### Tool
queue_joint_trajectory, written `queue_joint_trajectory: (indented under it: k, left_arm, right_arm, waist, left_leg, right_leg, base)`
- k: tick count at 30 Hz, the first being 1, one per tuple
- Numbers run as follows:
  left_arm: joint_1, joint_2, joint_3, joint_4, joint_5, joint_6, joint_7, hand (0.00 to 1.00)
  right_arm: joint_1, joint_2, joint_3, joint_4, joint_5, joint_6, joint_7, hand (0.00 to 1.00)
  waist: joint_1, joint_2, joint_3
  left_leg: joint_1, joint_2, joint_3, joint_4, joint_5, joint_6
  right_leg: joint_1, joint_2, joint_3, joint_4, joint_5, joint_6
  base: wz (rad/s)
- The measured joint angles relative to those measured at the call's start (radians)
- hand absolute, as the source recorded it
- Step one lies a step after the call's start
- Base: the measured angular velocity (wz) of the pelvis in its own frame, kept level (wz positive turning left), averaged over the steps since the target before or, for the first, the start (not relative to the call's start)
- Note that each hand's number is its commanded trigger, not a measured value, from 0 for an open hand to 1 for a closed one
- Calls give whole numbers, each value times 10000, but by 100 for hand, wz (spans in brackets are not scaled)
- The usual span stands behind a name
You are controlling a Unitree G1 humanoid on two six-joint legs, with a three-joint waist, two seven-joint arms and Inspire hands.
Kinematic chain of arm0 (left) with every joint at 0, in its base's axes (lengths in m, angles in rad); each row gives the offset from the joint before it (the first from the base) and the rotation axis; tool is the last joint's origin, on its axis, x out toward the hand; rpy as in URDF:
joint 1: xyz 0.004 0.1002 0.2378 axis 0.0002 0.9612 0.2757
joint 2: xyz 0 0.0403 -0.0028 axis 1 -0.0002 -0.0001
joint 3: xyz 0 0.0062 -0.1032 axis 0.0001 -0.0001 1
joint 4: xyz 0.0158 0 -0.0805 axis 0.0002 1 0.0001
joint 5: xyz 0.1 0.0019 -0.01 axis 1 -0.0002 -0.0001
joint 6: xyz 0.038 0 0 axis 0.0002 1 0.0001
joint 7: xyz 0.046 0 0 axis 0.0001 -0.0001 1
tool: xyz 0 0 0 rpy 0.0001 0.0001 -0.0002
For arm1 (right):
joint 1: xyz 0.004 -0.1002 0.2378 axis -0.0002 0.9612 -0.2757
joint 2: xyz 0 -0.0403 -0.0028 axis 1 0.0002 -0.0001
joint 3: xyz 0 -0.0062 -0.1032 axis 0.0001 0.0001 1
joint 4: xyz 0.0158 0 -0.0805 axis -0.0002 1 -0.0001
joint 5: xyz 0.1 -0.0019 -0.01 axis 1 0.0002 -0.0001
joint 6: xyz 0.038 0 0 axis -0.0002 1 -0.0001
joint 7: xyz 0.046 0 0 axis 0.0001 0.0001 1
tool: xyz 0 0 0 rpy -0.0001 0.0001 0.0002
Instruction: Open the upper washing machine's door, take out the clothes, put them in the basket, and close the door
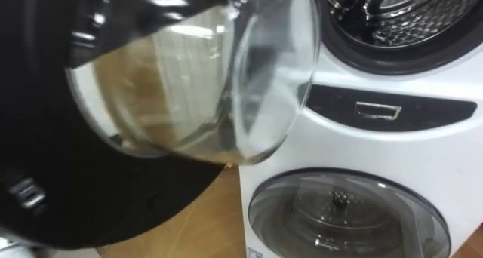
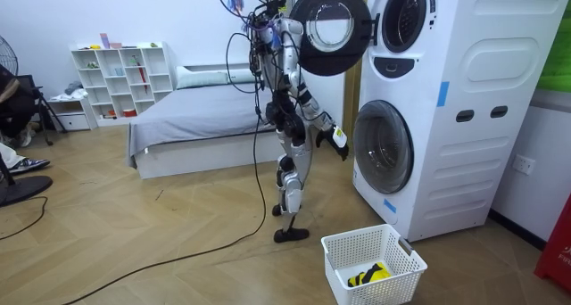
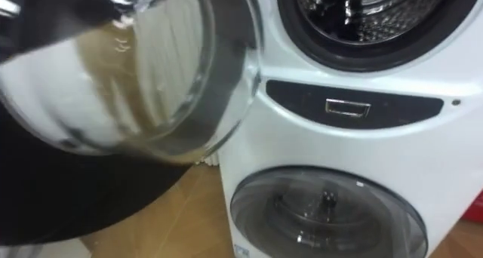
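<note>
Two white washing machines stand stacked in front of me. The upper machine's round door (image 1: 189, 69) hangs open to my left, its glass bowl close to my head. Behind it the upper drum (image 1: 400, 13) is open and I see its ribbed metal wall. In the room view I stand upright facing the stack (image 2: 401, 82), with the open door (image 2: 328, 28) at head height. My right hand (image 2: 339, 137) hangs low in front of the lower machine's shut door (image 2: 384, 144), holding nothing that I can make out.
A white laundry basket (image 2: 357, 238) sits on the wood floor by my feet and holds a yellow and black cloth (image 2: 368, 274). The lower door (image 1: 347, 213) is below the dark panel (image 1: 377, 111). A bed (image 2: 196, 118) and white shelf (image 2: 120, 78) stand behind me.
</note>
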Motion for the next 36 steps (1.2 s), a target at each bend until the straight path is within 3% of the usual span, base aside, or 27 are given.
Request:
queue_joint_trajectory:
  k: [3,5,10,17,28,36]
  left_arm:
    - [-2,3,-445,-125,61,-36,-553,0]
    - [-8,-3,-644,-125,190,-155,-1066,0]
    - [-18,-26,-1302,-141,247,-522,-2100,0]
    - [-41,-49,-2642,239,91,-517,-3386,0]
    - [-35,-162,-2654,1042,307,-388,-3815,0]
    - [-35,-160,-2654,1552,492,-351,-3792,0]
  right_arm:
    - [-114,-41,129,5,-3,-2,1,0]
    - [-250,-38,335,9,-6,-57,5,0]
    - [-302,-55,422,87,390,-149,-12,0]
    - [-525,-52,802,235,1147,-165,-148,0]
    - [-528,-5,808,272,1140,-110,-226,0]
    - [-637,30,811,315,1142,-110,-221,0]
  waist:
    - [-110,-23,-17]
    - [-382,-49,-29]
    - [-548,-118,-12]
    - [-845,-75,-23]
    - [-1120,-156,26]
    - [-1187,-102,13]
  left_leg:
    - [58,2,82,-87,128,38]
    - [123,11,152,-134,158,51]
    - [317,27,395,-316,174,69]
    - [502,70,683,-529,173,67]
    - [859,225,1136,-995,15,-174]
    - [1031,441,1521,-1118,-88,-329]
  right_leg:
    - [-32,-48,7,13,127,23]
    - [-37,-72,39,15,192,26]
    - [-41,-90,302,14,273,94]
    - [-95,-62,668,-1,276,-59]
    - [-96,119,1130,-7,158,-170]
    - [-172,306,1456,-4,181,-213]
  base:
    - [-9]
    - [-15]
    - [-18]
    - [-11]
    - [-13]
    - [-17]
